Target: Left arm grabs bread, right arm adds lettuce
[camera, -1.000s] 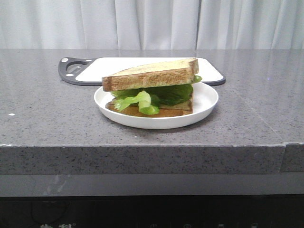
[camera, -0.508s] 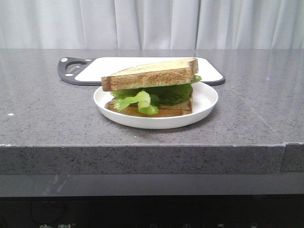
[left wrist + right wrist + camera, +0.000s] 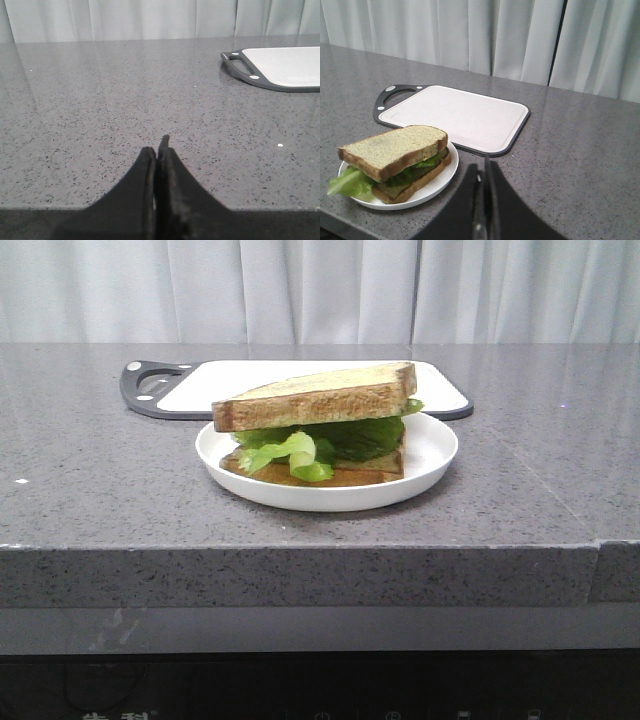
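- Left gripper [image 3: 159, 150]: jaws pressed together over bare desk [image 3: 100, 100]; right gripper [image 3: 485, 172]: jaws pressed together, empty, near the plate [image 3: 442, 182]
- Bread [image 3: 320, 395] tops lettuce [image 3: 300, 452] on a 2nd slice; sandwich looks finished; no move needed
- Grey speckled desk, board [image 3: 300, 380], pale curtains [image 3: 320, 290]

A grey speckled counter [image 3: 100, 470] carries a white plate [image 3: 430, 445] and cutting board [image 3: 440, 390].

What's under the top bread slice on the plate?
Under the top bread slice: lettuce, then a second slice on the plate. Anything deeper between them is hidden.
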You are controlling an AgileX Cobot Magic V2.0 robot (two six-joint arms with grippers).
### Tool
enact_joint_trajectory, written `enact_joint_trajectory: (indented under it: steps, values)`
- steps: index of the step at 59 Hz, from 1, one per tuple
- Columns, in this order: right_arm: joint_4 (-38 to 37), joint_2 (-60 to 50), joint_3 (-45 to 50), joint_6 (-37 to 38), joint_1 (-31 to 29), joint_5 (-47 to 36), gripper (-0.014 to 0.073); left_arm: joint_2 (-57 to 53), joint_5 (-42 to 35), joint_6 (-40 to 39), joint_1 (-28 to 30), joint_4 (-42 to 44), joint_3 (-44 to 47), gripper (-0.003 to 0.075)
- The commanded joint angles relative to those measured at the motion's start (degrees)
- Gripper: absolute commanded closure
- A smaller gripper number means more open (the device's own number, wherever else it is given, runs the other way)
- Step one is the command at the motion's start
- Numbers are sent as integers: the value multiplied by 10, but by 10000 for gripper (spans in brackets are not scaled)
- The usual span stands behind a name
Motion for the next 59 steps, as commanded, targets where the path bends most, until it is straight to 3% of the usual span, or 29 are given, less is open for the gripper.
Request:
enact_joint_trajectory:
  steps: [1, 35, 42, 50, 59]
  values:
    - [-5, 6, -14, -1, -3, -44, 651, -11, -51, -5, 0, -5, 3, 741]
    - [1, 6, -13, -1, -3, -45, 651, -11, -51, -5, 0, -5, 3, 741]
    - [-5, 6, 14, 0, -7, -86, 651, -11, -51, -5, 0, -5, 3, 741]
    - [-3, -5, 72, 1, -49, -168, 651, -11, -51, -5, 0, -5, 3, 741]
    - [1, -64, 148, 34, -122, -171, 651, -11, -52, -5, 0, -5, 3, 741]
